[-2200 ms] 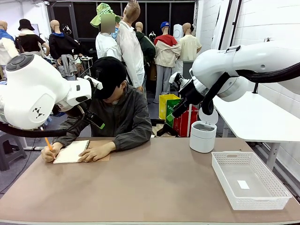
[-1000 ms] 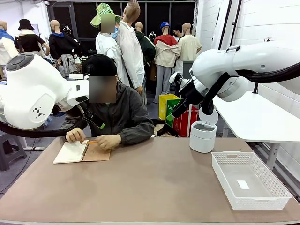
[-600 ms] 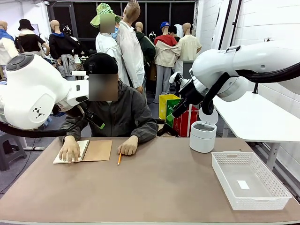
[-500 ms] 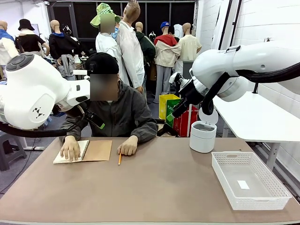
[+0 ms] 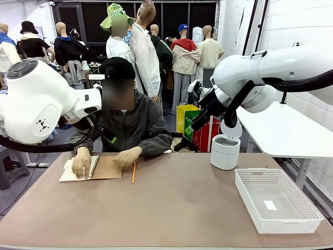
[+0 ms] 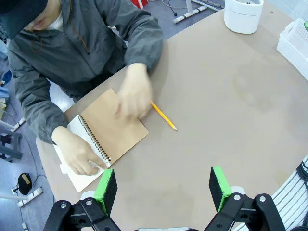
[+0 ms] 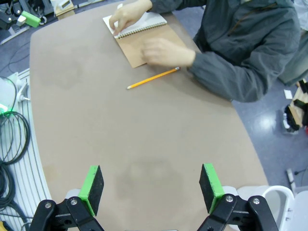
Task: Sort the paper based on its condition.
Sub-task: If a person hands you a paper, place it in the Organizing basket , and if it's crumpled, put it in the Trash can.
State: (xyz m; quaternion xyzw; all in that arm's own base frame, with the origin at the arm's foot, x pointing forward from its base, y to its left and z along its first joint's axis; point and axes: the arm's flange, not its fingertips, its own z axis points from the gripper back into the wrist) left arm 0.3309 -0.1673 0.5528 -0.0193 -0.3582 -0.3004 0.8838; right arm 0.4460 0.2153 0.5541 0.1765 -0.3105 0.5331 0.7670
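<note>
White arms hang raised above the brown table (image 5: 171, 208); the left gripper (image 6: 163, 190) and right gripper (image 7: 151, 190) gape wide, empty. A person's hand (image 5: 81, 162) presses the paper (image 5: 70, 172).

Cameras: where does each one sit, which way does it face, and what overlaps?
Front: between the arms, facing the person across the table; both arms show.
Left wrist: above the table, looking down at the notebook; open left gripper.
Right wrist: high, looking down; open right gripper.
All three share the notebook and pencil.
</note>
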